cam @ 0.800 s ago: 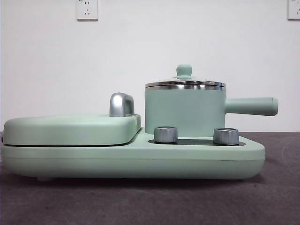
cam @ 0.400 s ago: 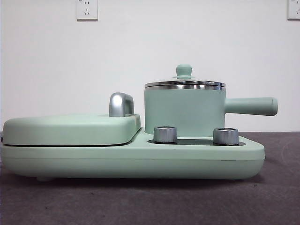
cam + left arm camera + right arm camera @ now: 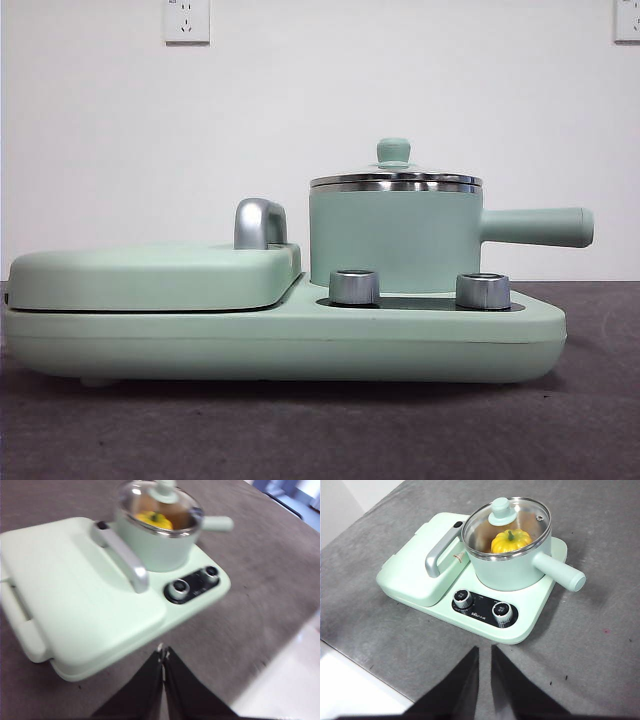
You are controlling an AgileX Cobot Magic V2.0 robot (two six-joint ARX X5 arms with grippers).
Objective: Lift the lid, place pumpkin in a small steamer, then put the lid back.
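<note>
**Lid on, pumpkin inside, both arms back**

Lid [image 3: 512, 522] seated flat on the small steamer [image 3: 512, 570], steel rim meeting steel rim all round, knob upright at the top in the front view. Pumpkin [image 3: 511, 540] visible through the glass, resting inside the pot toward the side of the long handle, green stem up. Pot standing on the right part of the mint-green cooker base [image 3: 300, 345], straight handle reaching out past the base's edge over bare table. 2 steel dials [image 3: 482, 606] at the base's front edge, just below the pot. Wide flat cover [image 3: 150, 275] with its chrome handle [image 3: 259, 223] just beside the pot, not touching it as far as visible.

Left gripper [image 3: 163, 652] held off the cooker over the grey tabletop [image 3: 600, 645], jaws pressed together, nothing between them. Right gripper [image 3: 485, 652] likewise clear of the base's near edge, jaws a narrow slit apart, empty. Open grey surface on every side of the cooker; table's light edge near both grippers.
</note>
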